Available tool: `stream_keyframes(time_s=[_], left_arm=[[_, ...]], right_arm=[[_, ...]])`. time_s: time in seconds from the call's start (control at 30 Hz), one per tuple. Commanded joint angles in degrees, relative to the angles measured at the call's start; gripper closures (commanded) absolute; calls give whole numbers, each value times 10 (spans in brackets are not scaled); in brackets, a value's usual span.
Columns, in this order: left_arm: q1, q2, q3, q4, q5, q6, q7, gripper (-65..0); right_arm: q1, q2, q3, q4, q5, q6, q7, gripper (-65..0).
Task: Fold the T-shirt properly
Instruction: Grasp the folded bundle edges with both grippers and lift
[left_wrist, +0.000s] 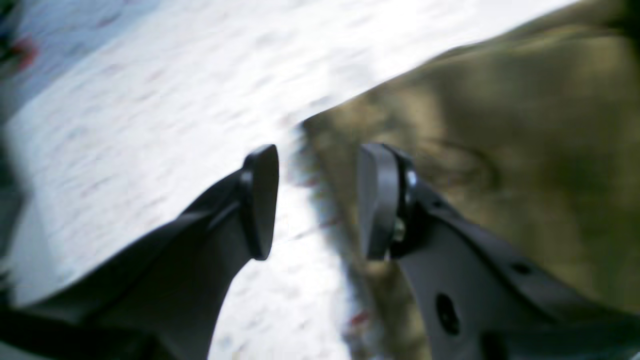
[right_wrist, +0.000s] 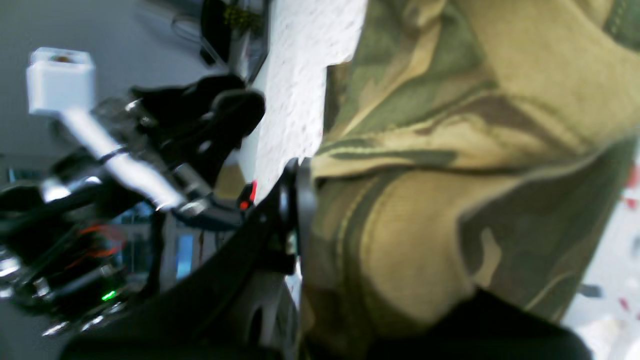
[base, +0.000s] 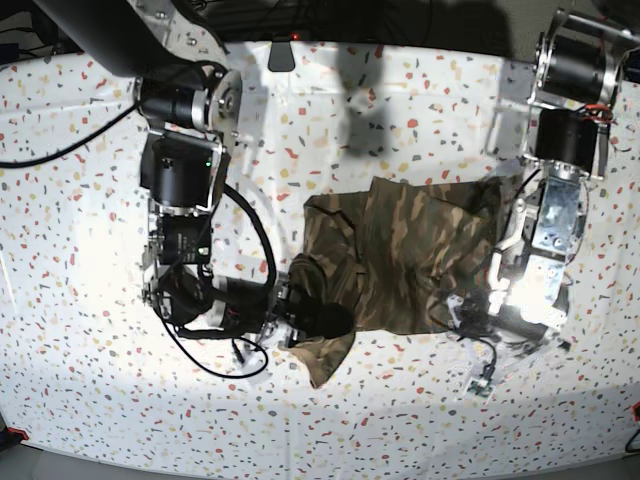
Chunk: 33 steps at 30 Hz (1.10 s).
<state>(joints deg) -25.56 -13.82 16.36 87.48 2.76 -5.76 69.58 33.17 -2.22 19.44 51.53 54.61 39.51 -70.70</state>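
Note:
The camouflage T-shirt lies crumpled on the speckled white table. Its left part is bunched and lifted toward the front. My right gripper is shut on that bunched cloth. In the right wrist view the T-shirt is pinched between the gripper's fingers, and both fingers show. My left gripper is open at the shirt's front right corner. In the blurred left wrist view the gripper straddles the T-shirt's edge, holding nothing.
Black cables loop beside the right arm at the left. The left arm's joints stand at the far right. The left arm's small wrist camera shows near the front. The table's front edge runs along the bottom.

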Motion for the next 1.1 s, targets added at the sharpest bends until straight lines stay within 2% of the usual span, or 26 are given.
stream_keyframes(time_s=[0.0,0.1,0.17,0.27,0.33,0.47,0.67,0.83,0.87,0.93,0.97,1.0,1.07], left_arm=[[2,-17,-2,8,2,7,-1,-245],[40,-55,-2,8,2,28,-2,-245],[64,-79,-2,8,3,45,0,-245],[99,-106,-2,8,24,45,7,-245],[121,-117,-2,8,22,45,-8,-245],[150,-119,-2,7,22,64,-33,-245],[154,-118,-2,7,22,64,-30,-245],[154,-118,-2,7,22,64,-14,-245],[154,-118,-2,7,22,64,-12,-245],[154,-118,-2,7,22,64,-11,-245],[154,-118,-2,7,22,64,-11,-245],[154,-118,-2,7,23,64,-10,-245],[154,-118,-2,7,23,64,-10,-245]], right_arm=[[25,-8,-2,10,22,5,6,0],[33,-26,-26,10,21,5,6,0],[35,-40,-55,10,-15,5,15,0],[34,-67,-103,10,-90,5,59,0],[31,-68,-126,10,-102,5,102,0],[32,-68,-175,9,-116,5,168,0],[32,-68,-245,9,-115,5,176,0],[32,-68,-280,9,-85,5,215,0],[32,-68,-290,9,-75,5,219,-40],[33,-68,-313,9,-46,5,221,-239],[33,-68,-327,9,-28,5,221,-308],[34,-68,-340,9,-4,5,220,-343],[40,-68,-367,9,53,5,212,-345]])
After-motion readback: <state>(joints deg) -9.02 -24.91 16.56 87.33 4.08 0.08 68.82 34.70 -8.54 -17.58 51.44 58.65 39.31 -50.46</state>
